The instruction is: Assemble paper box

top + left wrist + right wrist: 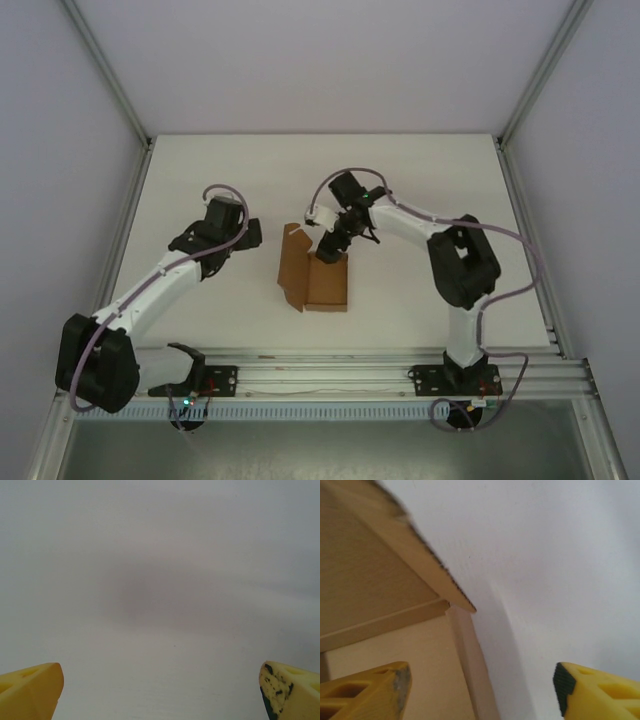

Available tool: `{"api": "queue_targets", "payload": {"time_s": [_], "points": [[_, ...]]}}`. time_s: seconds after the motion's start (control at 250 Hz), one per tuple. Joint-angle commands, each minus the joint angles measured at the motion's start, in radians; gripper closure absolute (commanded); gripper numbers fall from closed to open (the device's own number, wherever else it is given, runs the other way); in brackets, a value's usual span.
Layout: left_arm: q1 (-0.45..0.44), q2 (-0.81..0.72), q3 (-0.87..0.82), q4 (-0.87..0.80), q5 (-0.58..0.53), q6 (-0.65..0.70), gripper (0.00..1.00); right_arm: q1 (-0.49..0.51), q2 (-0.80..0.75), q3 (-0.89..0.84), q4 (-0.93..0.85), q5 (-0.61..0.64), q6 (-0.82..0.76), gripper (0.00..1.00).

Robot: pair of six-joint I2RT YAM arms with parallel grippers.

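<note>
Partly, right gripper (329, 251) hides the paper box (320, 286).

Shows plain brown, unpatterned, on the paper box (322, 282). Shows yellow on the right gripper (482, 686) fingers, black flecks over yellow on a left gripper (161, 682) finger.

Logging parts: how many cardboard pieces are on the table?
1. The paper box lies in the middle of the table, partly folded, the right gripper at its far edge. A small piece beneath the right arm could be hidden.
</note>
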Motion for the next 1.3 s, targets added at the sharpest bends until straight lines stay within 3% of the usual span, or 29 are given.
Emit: {"api": "queue_targets", "payload": {"time_s": [0.0, 0.076, 0.172, 0.276, 0.428, 0.492, 0.556, 0.716, 0.815, 1.023, 1.091, 1.183, 1.295], "points": [[0.007, -0.07, -0.015, -0.013, -0.073, -0.055, 0.0, 0.01, 0.035, 0.026, -0.11, 0.008, -0.05, 0.31], [0.007, -0.098, -0.016, -0.013, -0.095, -0.057, 0.0, 0.01, 0.038, 0.003, -0.059, 0.03, 0.001, 0.46], [0.008, -0.115, -0.004, -0.015, -0.103, -0.059, 0.0, 0.013, 0.006, -0.057, 0.072, 0.089, 0.123, 0.76], [0.007, -0.12, 0.016, -0.027, -0.125, -0.066, 0.0, 0.021, -0.068, -0.164, 0.255, 0.213, 0.346, 0.88], [0.007, -0.116, 0.037, -0.03, -0.139, -0.066, 0.0, 0.042, -0.187, -0.307, 0.359, 0.441, 0.746, 0.96], [0.006, -0.11, 0.041, -0.02, -0.13, -0.065, 0.0, 0.062, -0.222, -0.339, 0.301, 0.626, 1.004, 0.99], [0.007, -0.101, 0.043, -0.001, -0.117, -0.063, 0.0, 0.098, -0.229, -0.364, 0.224, 0.733, 1.201, 1.0], [0.007, -0.063, 0.053, 0.056, -0.014, -0.008, 0.0, 0.162, -0.23, -0.473, 0.315, 0.723, 1.455, 1.0], [0.006, -0.04, 0.048, 0.12, 0.123, 0.07, 0.0, 0.176, -0.255, -0.466, 0.305, 0.75, 1.458, 0.9], [0.006, 0.04, 0.049, 0.224, 0.457, 0.229, 0.0, 0.173, -0.358, -0.424, 0.237, 0.788, 1.372, 0.37], [0.006, 0.071, 0.068, 0.228, 0.545, 0.309, 0.0, 0.162, -0.405, -0.421, 0.233, 0.795, 1.293, 0.27], [0.006, 0.122, 0.103, 0.234, 0.588, 0.406, 0.0, 0.114, -0.462, -0.424, 0.277, 0.742, 1.12, 0.13], [0.009, 0.23, 0.229, 0.131, 0.524, 0.462, 0.0, 0.005, -0.465, -0.364, 0.29, 0.492, 0.906, 0.08]]}}
